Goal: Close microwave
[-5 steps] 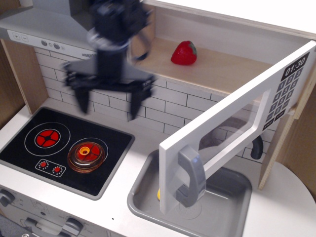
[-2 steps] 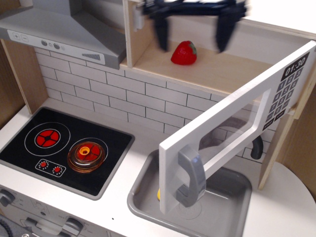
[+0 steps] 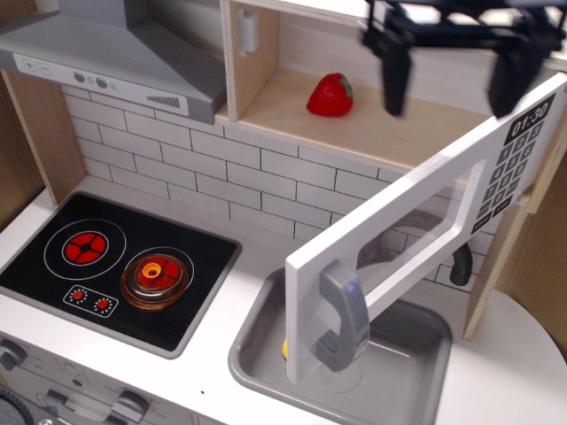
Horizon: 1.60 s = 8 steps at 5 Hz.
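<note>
The microwave (image 3: 292,115) is a pale wood box up on the wall. Its wide white door (image 3: 425,221) stands swung open toward me, hinged at the right, with a grey bar handle (image 3: 344,314), a clear window and a black keypad (image 3: 512,159) showing 01:30. A red toy strawberry (image 3: 331,95) lies inside on the floor of the cavity. My black gripper (image 3: 450,84) is open at the top right, its two fingers (image 3: 393,75) pointing down in front of the cavity, just above the door's top edge near the hinge side, touching nothing.
A grey slanted range hood (image 3: 106,62) hangs at upper left. A black stove top (image 3: 115,266) carries an orange pot lid. A grey sink (image 3: 354,354) lies under the open door, with a black faucet (image 3: 459,264) behind it. White brick backsplash runs along the wall.
My gripper has swept from the left by the range hood, up and to the right across the cavity, and now hangs above the hinge end of the door. The door has not moved.
</note>
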Tool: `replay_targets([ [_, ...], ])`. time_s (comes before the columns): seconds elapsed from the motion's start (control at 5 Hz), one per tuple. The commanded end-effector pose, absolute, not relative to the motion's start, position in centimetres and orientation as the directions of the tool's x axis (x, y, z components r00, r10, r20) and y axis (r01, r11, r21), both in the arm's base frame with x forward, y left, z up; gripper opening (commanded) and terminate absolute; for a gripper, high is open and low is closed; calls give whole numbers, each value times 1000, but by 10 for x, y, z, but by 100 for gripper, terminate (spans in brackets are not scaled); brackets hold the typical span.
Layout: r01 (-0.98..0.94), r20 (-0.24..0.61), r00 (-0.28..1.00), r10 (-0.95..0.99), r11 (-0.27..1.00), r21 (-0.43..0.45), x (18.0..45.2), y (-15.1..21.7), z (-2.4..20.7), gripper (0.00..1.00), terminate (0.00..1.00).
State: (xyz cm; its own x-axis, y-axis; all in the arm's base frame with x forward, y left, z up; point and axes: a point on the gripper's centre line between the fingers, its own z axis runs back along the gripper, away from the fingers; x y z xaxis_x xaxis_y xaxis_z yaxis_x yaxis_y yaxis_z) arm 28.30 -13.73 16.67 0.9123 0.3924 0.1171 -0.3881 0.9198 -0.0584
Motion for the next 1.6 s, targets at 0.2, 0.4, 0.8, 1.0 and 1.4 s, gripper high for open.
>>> replay_targets([
  [0.2, -323, 80, 936, 343, 926, -194, 266, -206, 145, 100, 0],
  [0.4, -361, 104, 921, 375, 923, -134, 266, -195, 114, 100, 0],
  [0.8, -421, 131, 896, 424, 906, -52, 259, -153, 64, 100, 0],
  [1.0, -440, 155, 885, 439, 898, -29, 259, -130, 52, 100, 0],
  [1.4, -419, 326, 860, 394, 908, 10, 294, -65, 47, 100, 0],
])
